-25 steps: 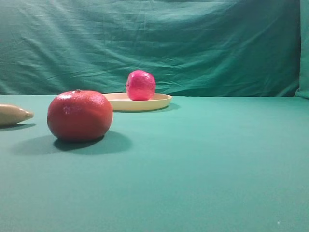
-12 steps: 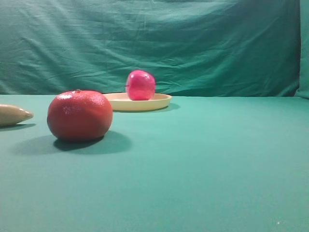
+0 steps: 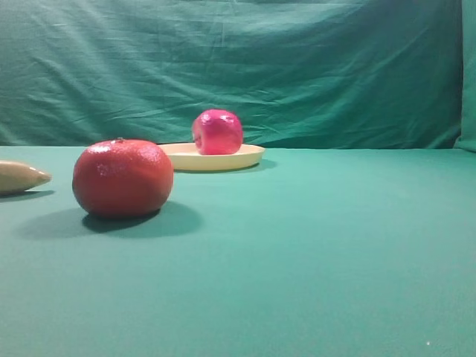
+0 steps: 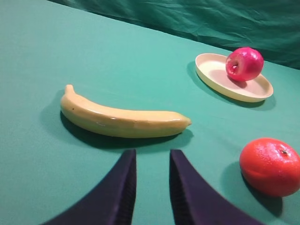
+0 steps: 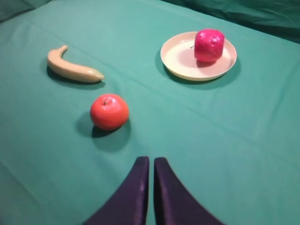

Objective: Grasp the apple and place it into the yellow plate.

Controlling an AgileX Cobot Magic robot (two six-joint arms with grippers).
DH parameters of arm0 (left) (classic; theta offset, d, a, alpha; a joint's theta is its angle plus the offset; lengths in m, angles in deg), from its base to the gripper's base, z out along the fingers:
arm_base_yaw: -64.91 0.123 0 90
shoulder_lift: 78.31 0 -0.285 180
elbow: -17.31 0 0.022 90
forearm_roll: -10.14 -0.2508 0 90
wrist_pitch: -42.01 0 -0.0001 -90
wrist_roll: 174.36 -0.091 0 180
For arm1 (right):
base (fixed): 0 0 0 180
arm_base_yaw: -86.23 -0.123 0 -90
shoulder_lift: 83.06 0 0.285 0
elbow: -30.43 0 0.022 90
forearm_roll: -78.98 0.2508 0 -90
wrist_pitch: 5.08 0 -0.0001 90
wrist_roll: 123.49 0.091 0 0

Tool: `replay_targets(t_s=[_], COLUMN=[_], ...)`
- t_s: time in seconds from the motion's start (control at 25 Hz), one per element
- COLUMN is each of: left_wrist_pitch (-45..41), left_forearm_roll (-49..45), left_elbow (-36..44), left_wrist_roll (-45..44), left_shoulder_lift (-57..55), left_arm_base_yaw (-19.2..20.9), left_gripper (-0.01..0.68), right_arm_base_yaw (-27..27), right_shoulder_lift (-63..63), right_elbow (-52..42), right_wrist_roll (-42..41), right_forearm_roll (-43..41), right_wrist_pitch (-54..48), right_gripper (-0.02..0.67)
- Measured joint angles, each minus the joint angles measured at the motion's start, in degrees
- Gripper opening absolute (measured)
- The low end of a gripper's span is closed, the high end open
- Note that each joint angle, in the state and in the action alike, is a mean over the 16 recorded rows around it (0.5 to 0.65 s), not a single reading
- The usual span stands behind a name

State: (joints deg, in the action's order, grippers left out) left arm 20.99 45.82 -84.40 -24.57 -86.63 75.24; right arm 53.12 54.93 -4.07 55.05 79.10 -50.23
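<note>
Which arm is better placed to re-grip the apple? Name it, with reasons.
Probably right: the right gripper faces the apple on the yellow plate across bare cloth. The left gripper has the banana ahead, apple off to its side.

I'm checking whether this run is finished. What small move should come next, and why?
Probably none beyond holding both arms back: the apple already sits in the yellow plate, free of both grippers. The left gripper and right gripper hang over bare cloth, far from it.

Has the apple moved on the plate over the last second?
Yes. The apple has turned slightly in place on the plate.
</note>
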Motion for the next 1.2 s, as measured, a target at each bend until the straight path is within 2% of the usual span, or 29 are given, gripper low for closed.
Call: replay_targets(t_s=[0.24,0.6,0.84,1.2], left_wrist_pitch=[0.0,0.0,0.0,0.0], left_forearm_roll=[0.0,0.0,0.0,0.0], left_elbow=[0.0,0.0,0.0,0.0], left_wrist_roll=[0.0,0.0,0.0,0.0], left_shoulder_lift=[0.0,0.0,0.0,0.0], left_arm_base_yaw=[0.0,0.0,0.0,0.0], left_gripper=[0.157,0.157,0.157,0.157], right_arm_base_yaw=[6.1,20.0,25.4,27.5], right_shoulder_lift=[4.1,16.1,25.4,33.8], right_elbow=[-0.2,-5.4,-15.8,-35.5], right_wrist_roll=[0.0,0.0,0.0,0.0], right_forearm_roll=[-2.7,-3.1,-2.9,-1.8], right_wrist_pitch=[0.0,2.9,8.8,20.2], right_gripper=[0.0,0.0,0.0,0.0])
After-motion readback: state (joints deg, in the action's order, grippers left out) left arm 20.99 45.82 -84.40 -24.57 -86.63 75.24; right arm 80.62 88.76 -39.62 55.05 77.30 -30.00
